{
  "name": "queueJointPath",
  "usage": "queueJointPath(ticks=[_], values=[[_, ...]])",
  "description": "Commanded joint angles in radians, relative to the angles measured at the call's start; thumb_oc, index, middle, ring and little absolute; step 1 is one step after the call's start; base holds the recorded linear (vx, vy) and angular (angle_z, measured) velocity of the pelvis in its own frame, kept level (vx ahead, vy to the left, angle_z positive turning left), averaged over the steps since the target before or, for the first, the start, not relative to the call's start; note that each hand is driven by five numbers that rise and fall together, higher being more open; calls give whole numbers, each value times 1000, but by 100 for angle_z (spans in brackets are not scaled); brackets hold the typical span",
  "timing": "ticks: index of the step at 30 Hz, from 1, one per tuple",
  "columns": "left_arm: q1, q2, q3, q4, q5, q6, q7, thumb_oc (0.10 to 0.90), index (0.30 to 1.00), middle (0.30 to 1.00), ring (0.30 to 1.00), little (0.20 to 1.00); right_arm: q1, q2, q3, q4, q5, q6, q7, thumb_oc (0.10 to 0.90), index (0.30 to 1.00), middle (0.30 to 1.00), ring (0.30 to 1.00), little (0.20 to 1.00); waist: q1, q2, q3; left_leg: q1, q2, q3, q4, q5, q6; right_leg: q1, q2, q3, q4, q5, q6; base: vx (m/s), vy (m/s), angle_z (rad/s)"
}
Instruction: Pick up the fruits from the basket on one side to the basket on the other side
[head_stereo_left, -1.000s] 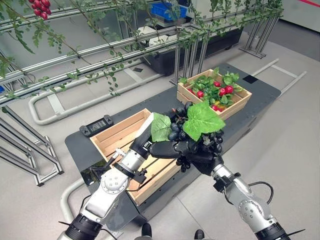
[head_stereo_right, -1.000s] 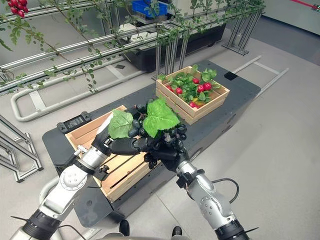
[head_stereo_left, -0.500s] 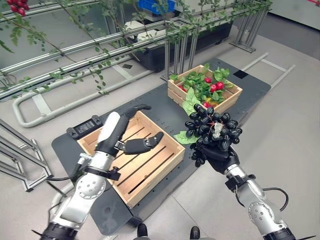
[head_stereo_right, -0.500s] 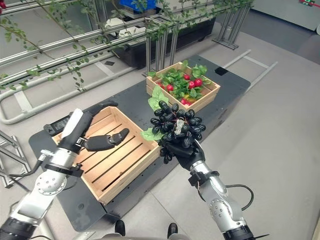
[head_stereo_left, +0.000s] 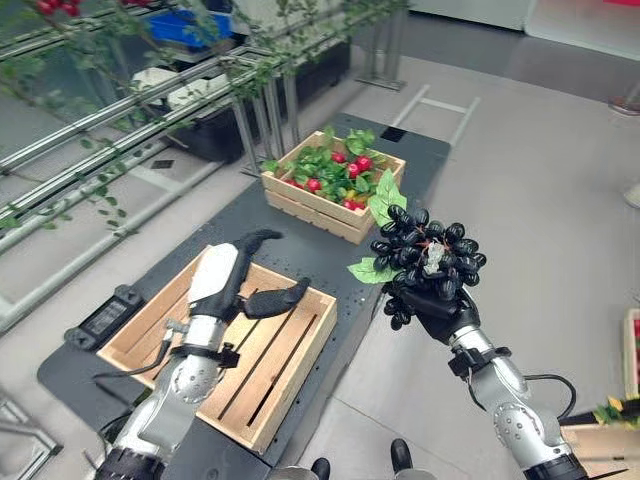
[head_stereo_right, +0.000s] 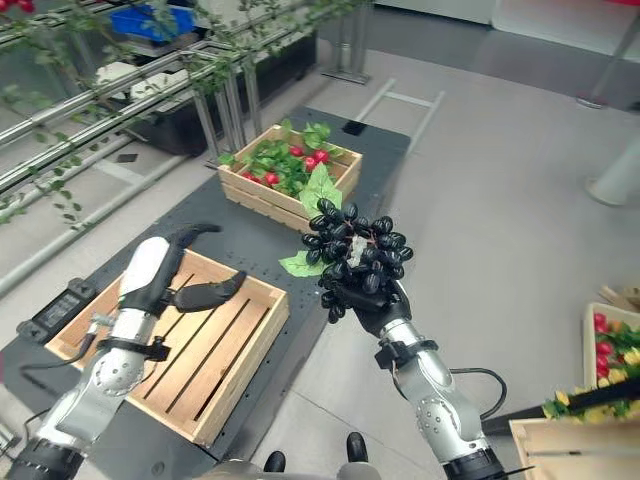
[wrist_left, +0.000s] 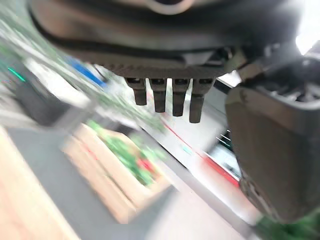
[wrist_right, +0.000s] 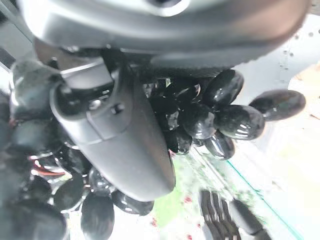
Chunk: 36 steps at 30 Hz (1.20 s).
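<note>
A bunch of black grapes (head_stereo_left: 425, 258) with green leaves (head_stereo_left: 386, 196) is held up in my right hand (head_stereo_left: 440, 316), past the right edge of the dark platform (head_stereo_left: 230, 215). In the right wrist view the thumb (wrist_right: 115, 135) curls over the grapes (wrist_right: 200, 115). My left hand (head_stereo_left: 238, 272) hovers open over the empty wooden crate (head_stereo_left: 300, 365), fingers (wrist_left: 172, 100) bent at the tips, holding nothing. A second crate (head_stereo_left: 300, 203) at the platform's far end holds red fruits (head_stereo_left: 355, 163) among leaves.
Metal racks with trailing vines (head_stereo_left: 150, 90) run along the back left. A small black device (head_stereo_left: 105, 318) lies on the platform left of the empty crate. More wooden boxes with fruit (head_stereo_right: 610, 340) stand at the far right.
A second ago both hands were at the grape bunch; the left hand let go and drew back over the empty crate. The right hand keeps the grapes raised. The camera has swung right.
</note>
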Motion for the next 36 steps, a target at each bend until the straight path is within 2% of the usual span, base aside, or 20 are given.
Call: queueJointPath(ticks=[1,3,5,7,10,13,14,16,18,19,20,22,23,24,25,26,28,32,33,36], values=[[-113,-10,17,-108,-94,-212,-80,800,900,900,900,900,-129,-15,-24,-87,20,-164,37,400,300,300,300,300,-19,50,-35,46,45,2,5,-103,-64,-5,89,-73,6,31,-22,-166,272,-31],[-137,-1,-23,-122,-145,-248,-143,800,900,900,900,900,-105,-8,-32,-82,45,-162,60,400,300,300,300,300,-39,55,-23,66,26,6,-33,-102,-50,-54,64,-68,7,83,7,-223,332,-36],[-144,8,-33,-132,-165,-245,-154,800,900,900,900,900,-100,-6,-35,-79,61,-152,78,400,300,300,300,300,-43,58,-19,69,23,16,-40,-103,-48,-68,49,-79,-18,105,16,-146,165,-49],[-150,20,-38,-143,-202,-261,-191,800,900,900,900,900,-93,1,-32,-73,64,-148,98,400,300,300,300,300,-41,62,-12,73,30,57,-50,-102,-45,-86,32,-132,-23,108,20,-172,121,-53],[-153,33,-49,-140,-224,-276,-189,800,900,900,900,900,-98,-10,-20,-57,75,-160,122,400,300,300,300,300,-30,70,-9,79,35,102,-85,-81,-38,-96,27,-202,47,105,18,-158,49,-87],[-140,29,-54,-141,-215,-277,-177,800,900,900,900,900,-107,-10,-5,-52,79,-158,132,400,300,300,300,300,-19,86,-9,87,49,143,-105,-70,-28,-89,30,-256,145,62,6,-134,-16,-71],[-130,27,-55,-148,-203,-285,-176,800,900,900,900,900,-117,-4,7,-50,71,-161,139,400,300,300,300,300,-7,93,-9,80,60,179,-111,-58,-19,-83,19,-302,209,34,-3,-161,-51,-86],[-124,28,-57,-149,-201,-287,-173,800,900,900,900,900,-118,3,12,-48,60,-163,144,400,300,300,300,300,-1,95,-9,76,65,198,-111,-54,-16,-79,9,-324,248,26,-7,-135,-68,-66],[-115,35,-60,-155,-181,-289,-167,800,900,900,900,900,-124,3,21,-43,64,-171,158,400,300,300,300,300,20,96,-8,57,82,233,-104,-44,-14,-42,-18,-381,295,-15,-20,-166,-163,-73],[-110,49,-60,-159,-175,-291,-163,800,900,900,900,900,-129,8,30,-39,63,-177,166,400,300,300,300,300,39,92,-4,52,94,267,-102,-44,-16,-3,-52,-437,318,-26,-22,-127,-179,-52],[-110,50,-60,-160,-177,-294,-165,800,900,900,900,900,-131,8,30,-39,62,-180,163,400,300,300,300,300,42,92,-5,49,96,271,-102,-42,-16,0,-54,-442,316,-23,-23,-129,-232,-66],[-106,73,-45,-159,-191,-293,-157,800,900,900,900,900,-149,5,42,-22,75,-177,175,400,300,300,300,300,67,87,-7,57,118,326,-119,-35,-28,63,-91,-528,291,-40,-21,-81,-211,-79],[-104,81,-37,-163,-200,-288,-155,800,900,900,900,900,-156,5,44,-20,76,-168,177,400,300,300,300,300,77,84,-13,54,129,350,-125,-28,-38,90,-100,-563,260,-48,-20,-31,-326,-136],[-98,93,-22,-168,-229,-282,-158,800,900,900,900,900,-164,5,50,-23,70,-150,175,400,300,300,300,300,94,77,-27,58,150,383,-133,-32,-63,149,-107,-607,178,-71,-6,-18,-309,-124],[-96,95,-19,-170,-237,-285,-165,800,900,900,900,900,-165,6,50,-23,66,-150,167,400,300,300,300,300,98,76,-30,57,155,390,-134,-29,-68,159,-106,-615,158,-70,-7,-42,-448,-182],[-95,95,-11,-176,-250,-270,-160,800,900,900,900,900,-179,7,60,-20,65,-135,164,400,300,300,300,300,102,68,-43,53,183,434,-134,-18,-87,189,-87,-651,63,-67,0,-83,-398,-181],[-99,86,-18,-176,-222,-264,-153,800,900,900,900,900,-181,8,67,-33,60,-112,138,400,300,300,300,300,90,63,-54,41,222,475,-134,6,-115,196,-46,-641,-3,-68,5,-82,-478,-171],[-127,65,-51,-155,-212,-269,-127,800,900,900,900,900,-152,-3,62,-45,26,-100,150,400,300,300,300,300,50,58,-47,30,275,492,-134,34,-146,187,0,-604,-26,-78,-17,-56,-389,-80],[-139,56,-66,-148,-186,-276,-109,800,900,900,900,900,-142,-15,55,-47,14,-100,152,400,300,300,300,300,25,56,-38,27,299,491,-134,51,-162,174,20,-585,-27,-79,-30,-145,-345,-26],[-154,44,-71,-150,-177,-283,-99,800,900,900,900,900,-141,-32,39,-49,23,-92,150,400,300,300,300,300,0,52,-27,6,320,497,-134,80,-172,147,57,-565,-33,-74,-62,-113,-262,-9]])
